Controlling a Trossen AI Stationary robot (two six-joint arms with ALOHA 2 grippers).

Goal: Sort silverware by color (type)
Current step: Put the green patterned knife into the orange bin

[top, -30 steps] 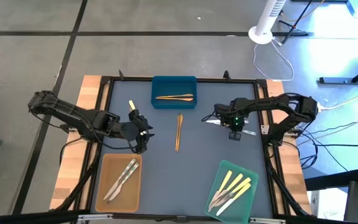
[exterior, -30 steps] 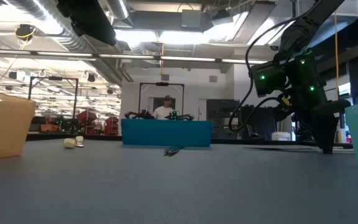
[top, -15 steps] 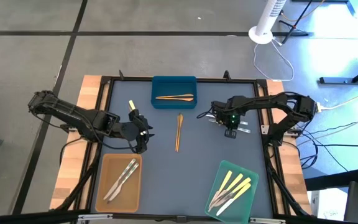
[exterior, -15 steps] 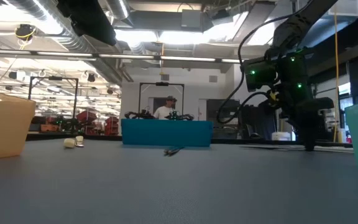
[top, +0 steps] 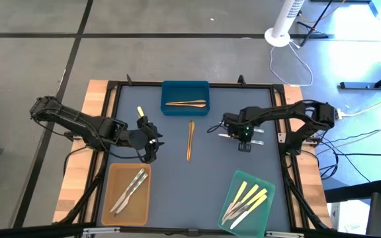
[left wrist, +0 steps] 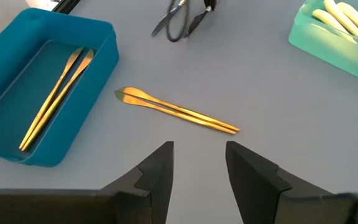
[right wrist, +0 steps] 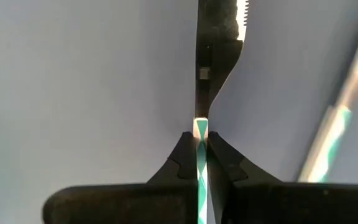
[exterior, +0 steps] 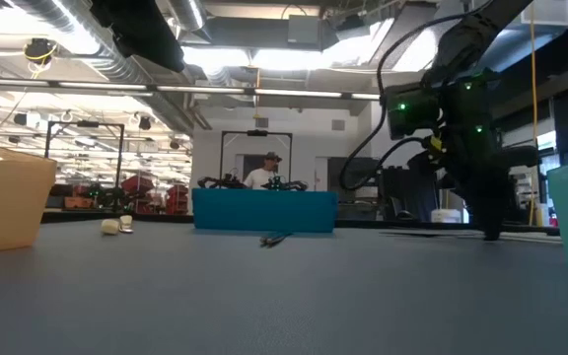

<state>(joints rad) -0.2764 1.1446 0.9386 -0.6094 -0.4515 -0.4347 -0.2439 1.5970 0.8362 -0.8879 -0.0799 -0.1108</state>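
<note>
- Currently the right end effector (top: 225,127) sits at about 2 o'clock on the bench (top: 204,178), clamped on a silvery knife (right wrist: 202,134) with a serrated blade.
- Left end effector (top: 152,140) waits at 9 o'clock, fingers (left wrist: 157,171) parted, holding nothing.
- Gold-coloured utensils (top: 190,139) lie at centre; another pair (top: 186,103) rests in the blue tray (top: 185,87) at 12.
- Silvery pieces (top: 129,189) fill the tan tray (top: 114,173) at 7; pale yellow ones (top: 249,196) the green tray (top: 268,211) at 5.

even, bright overhead light — ceiling strips glare white in the low view, with a washed-out patch at the high view's far right corner. shadows under the table (top: 197,178) things are soft; the right wrist view is blurred close-up.
</note>
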